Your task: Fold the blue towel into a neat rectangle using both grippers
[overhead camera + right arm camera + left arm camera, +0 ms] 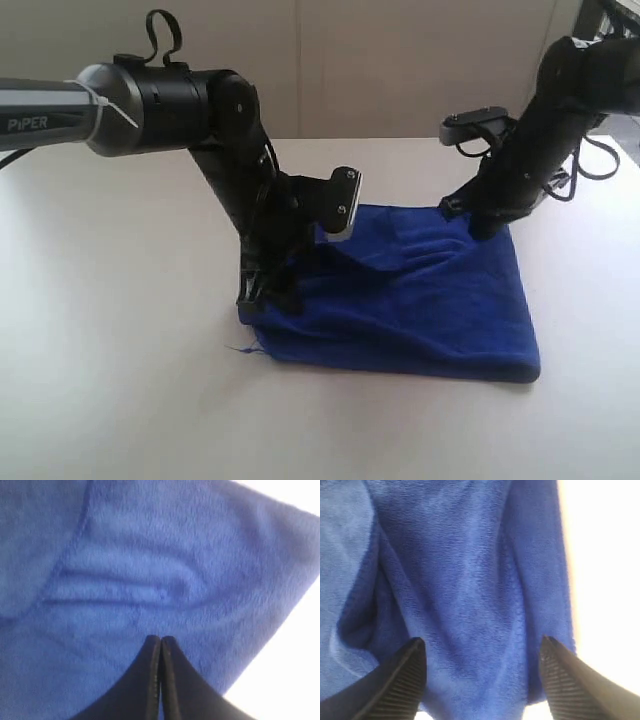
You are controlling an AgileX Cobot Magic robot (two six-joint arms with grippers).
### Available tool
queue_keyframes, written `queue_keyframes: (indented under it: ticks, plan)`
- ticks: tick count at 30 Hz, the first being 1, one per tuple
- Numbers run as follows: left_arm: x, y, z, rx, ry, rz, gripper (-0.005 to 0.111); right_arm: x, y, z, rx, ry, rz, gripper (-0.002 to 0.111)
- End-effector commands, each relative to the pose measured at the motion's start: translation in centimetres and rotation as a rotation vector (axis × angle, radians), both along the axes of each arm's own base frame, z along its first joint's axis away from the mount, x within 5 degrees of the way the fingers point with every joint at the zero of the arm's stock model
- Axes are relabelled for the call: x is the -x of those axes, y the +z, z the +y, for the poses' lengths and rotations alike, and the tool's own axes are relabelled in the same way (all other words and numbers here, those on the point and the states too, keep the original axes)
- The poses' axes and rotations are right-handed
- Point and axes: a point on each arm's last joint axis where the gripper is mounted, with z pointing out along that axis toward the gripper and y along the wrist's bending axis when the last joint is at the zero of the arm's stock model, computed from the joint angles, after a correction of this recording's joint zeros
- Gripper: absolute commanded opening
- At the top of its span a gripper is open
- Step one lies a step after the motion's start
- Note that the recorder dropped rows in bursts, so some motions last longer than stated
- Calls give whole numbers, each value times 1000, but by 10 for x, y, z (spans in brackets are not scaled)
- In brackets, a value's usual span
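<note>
Left end effector [482, 641] gaped empty over the royal-blue microfibre towel [430, 300]; right end effector [161, 638] hovered shut and empty near its corner. Both needed a pinch.

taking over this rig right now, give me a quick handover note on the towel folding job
Left gripper: jaws open, straddling a raised ridge of the soft royal-blue microfibre towel at its front-left corner in the exterior view; nothing clamped.
Right gripper: jaws shut, tips above the towel near its far-right corner. Creases run toward it, but no cloth is pinched.
Towel: on the white table, roughly rectangular. Its front edge is rounded like a fold, so one fold looks done.
To do: flatten the bunched left side and the creases, then square the edges.
</note>
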Motion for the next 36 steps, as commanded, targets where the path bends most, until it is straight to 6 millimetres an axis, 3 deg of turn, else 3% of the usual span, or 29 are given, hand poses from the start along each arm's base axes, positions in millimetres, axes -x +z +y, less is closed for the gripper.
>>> queue_keyframes:
  ticks: [1,4,7,11,15,22,27,30,33,36]
  plan:
    - [9,0,3,-34,-20,95,63,15,-1,-12,91,-41,139,0]
    - [11,-1,4,-48,-27,117,52,22,-12,-11,82,-44,174,0]
    - [9,-13,3,-67,-28,143,55,39,-29,-8,50,-40,228,0]
    - [8,-15,2,-65,-25,139,60,53,-4,-3,42,-45,40,0]
    - [7,-15,2,-63,-24,132,59,84,22,10,46,11,-52,0]
    - [11,-14,1,-53,11,183,59,143,24,38,72,164,-162,0]
    - [15,-15,15,-204,127,246,58,171,28,45,68,183,-250,0]
    - [22,-13,21,-269,188,335,36,174,35,44,58,160,-290,0]
    - [20,-13,18,-231,239,340,0,174,35,44,58,160,-285,0]
    - [16,-10,4,-68,293,331,0,174,34,44,64,165,-279,0]
